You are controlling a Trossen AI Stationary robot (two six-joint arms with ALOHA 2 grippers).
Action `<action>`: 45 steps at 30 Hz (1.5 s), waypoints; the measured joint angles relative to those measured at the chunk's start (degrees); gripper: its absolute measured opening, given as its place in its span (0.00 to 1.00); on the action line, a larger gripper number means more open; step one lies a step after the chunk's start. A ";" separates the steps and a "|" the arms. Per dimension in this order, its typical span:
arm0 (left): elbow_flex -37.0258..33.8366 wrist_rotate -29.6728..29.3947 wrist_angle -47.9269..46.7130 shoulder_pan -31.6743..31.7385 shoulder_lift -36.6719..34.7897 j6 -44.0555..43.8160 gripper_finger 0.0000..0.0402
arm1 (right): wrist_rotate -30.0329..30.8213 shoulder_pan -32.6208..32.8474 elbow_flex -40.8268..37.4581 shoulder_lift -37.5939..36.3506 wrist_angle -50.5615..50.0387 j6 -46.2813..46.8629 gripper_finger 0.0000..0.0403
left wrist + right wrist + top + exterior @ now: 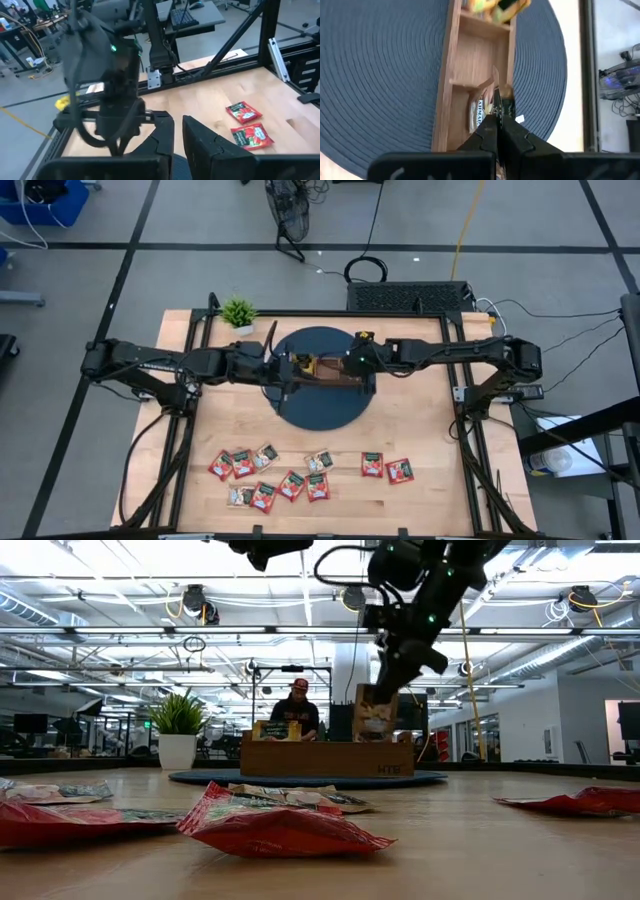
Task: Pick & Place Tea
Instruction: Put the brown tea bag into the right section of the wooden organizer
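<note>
Behind the pale wooden table point(420, 430) stretches an open workshop, with a person in a red cap point(297, 712) seated past the far edge. On the table lies a round dark blue mat point(320, 410), and on it stands the brown wooden tray point(326, 757) with its three compartments. The right gripper point(498, 124) hangs over the tray, its fingers pressed tight together on a tea sachet point(481, 110), pinched by its upper edge. That sachet hangs upright, its lower end down in the tray's end compartment, as far as the wrist view shows. From table height its top point(374, 712) shows above the tray wall, just under the gripper. Another sachet point(275, 730) stands in the tray's opposite end. The left gripper point(178, 131) hovers high above the tray's left end, a narrow gap between its fingers and nothing in them. The rest of the tea point(290, 475) lies scattered along the near side of the table, red and pale packets well apart from both grippers. A small potted plant point(238, 312) sits at the far corner. The arms hide most of the tray from overhead, and the labels are too small to read.
</note>
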 joint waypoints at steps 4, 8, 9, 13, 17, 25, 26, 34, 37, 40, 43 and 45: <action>0.00 -0.01 0.03 1.05 0.00 -0.04 0.12 | -0.09 -0.42 -1.93 0.00 1.35 -0.24 0.00; 0.00 -0.02 0.12 1.90 0.00 -0.47 0.12 | -0.04 -0.74 -3.60 0.00 3.23 -0.20 0.00; 0.00 -0.02 0.12 2.10 0.00 -0.56 0.12 | -0.05 -0.73 -3.90 0.00 4.03 -0.19 0.00; 0.00 -0.02 0.18 2.43 0.00 -0.93 0.12 | -1.61 -0.91 -5.39 0.00 5.93 -0.16 0.00; 0.00 -0.02 0.17 2.42 0.00 -1.01 0.12 | -2.87 -1.37 -6.25 0.00 7.97 0.20 0.00; -0.02 -0.02 0.11 2.42 0.02 -1.28 0.12 | -3.02 -2.05 -6.32 0.16 8.80 1.49 0.00; -0.02 -0.02 0.06 2.42 0.02 -1.29 0.12 | -3.02 -2.05 -6.32 0.33 9.05 1.49 0.00; -0.04 -0.04 -0.18 2.42 0.04 -1.31 0.12 | -2.96 -2.04 -6.30 2.17 10.13 1.51 0.00; -0.04 -0.04 -0.27 2.42 0.07 -1.42 0.12 | -2.78 -2.05 -6.36 2.96 9.42 1.77 0.00; -0.04 -0.04 -0.29 2.42 0.07 -1.52 0.12 | -2.79 -2.03 -6.34 3.51 10.04 1.85 0.00; -0.04 -0.04 -0.36 2.42 0.07 -1.54 0.12 | -2.68 -2.03 -6.28 3.39 10.76 1.69 0.00; -0.04 -0.04 -0.38 2.42 0.07 -1.55 0.12 | -2.67 -2.03 -6.30 3.39 10.66 2.40 0.00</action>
